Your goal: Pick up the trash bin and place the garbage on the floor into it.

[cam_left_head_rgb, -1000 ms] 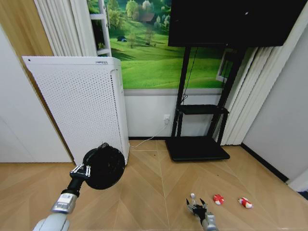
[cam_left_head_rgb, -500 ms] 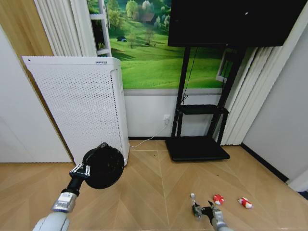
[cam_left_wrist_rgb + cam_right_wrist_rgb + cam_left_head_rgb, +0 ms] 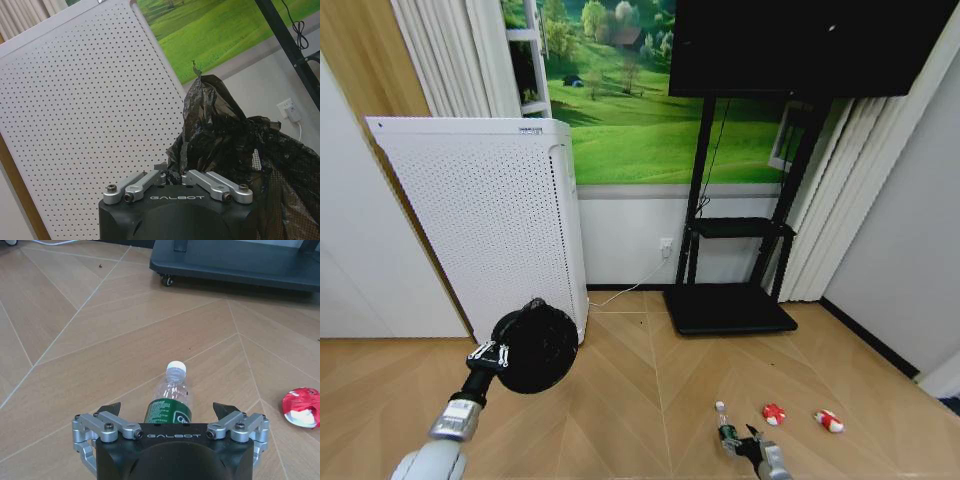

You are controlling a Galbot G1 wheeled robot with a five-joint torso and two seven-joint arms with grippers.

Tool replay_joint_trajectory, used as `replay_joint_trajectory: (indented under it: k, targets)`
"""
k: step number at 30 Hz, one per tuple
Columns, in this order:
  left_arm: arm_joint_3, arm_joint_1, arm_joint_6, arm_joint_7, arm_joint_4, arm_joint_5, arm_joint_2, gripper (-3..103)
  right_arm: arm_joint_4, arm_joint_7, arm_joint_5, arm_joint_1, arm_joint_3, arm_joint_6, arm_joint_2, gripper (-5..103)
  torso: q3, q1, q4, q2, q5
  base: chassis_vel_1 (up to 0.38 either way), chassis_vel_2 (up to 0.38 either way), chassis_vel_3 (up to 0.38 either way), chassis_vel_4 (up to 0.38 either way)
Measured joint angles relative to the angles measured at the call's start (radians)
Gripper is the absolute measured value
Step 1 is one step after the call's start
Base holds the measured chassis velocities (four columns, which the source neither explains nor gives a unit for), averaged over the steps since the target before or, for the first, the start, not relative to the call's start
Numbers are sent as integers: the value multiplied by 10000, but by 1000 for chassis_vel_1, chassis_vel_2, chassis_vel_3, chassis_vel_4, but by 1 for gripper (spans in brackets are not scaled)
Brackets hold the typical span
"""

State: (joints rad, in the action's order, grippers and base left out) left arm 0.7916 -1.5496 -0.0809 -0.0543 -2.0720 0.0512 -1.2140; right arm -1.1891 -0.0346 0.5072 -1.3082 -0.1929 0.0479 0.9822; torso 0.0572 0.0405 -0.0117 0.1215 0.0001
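Trash bin is pinched at its liner by the left claw, ready for loading; bottle is straddled on the floor by the spread right claw.

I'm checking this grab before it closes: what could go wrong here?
The bottle lies on its side on the floor between the right gripper's open jaws; being round, it may roll or squirt out as they shut. The left gripper pinches the bin by its bag's edge, so the bag could slip or tear.
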Motion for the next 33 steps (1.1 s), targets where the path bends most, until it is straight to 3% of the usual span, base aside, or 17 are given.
replay_joint_trajectory:
  k: [18,23,25,28,31,33]
  targets:
    - [-38,119,-105,2,305,190,-77,7,1683,6,-415,998,710,371,396,103,0,0,0,0,-1,0,0,0,0]
    - [-56,157,-120,1,356,208,-82,7,1808,44,-593,1014,744,561,506,89,0,0,0,0,-1,0,0,0,0]
    - [-72,191,-127,2,390,224,-81,7,1825,73,-663,1019,745,652,533,79,0,0,0,-1,-2,0,0,0,0]
    - [-87,202,-128,4,402,237,-96,7,1835,79,-684,1025,733,700,536,73,0,0,0,-1,-1,0,0,0,0]
    - [-108,203,-157,11,429,269,-125,7,1836,80,-738,1023,689,747,528,57,0,0,0,-1,-1,0,0,0,0]
    - [-110,204,-172,17,439,275,-128,7,1832,80,-767,1008,669,764,511,51,0,0,0,-1,-2,0,0,0,0]
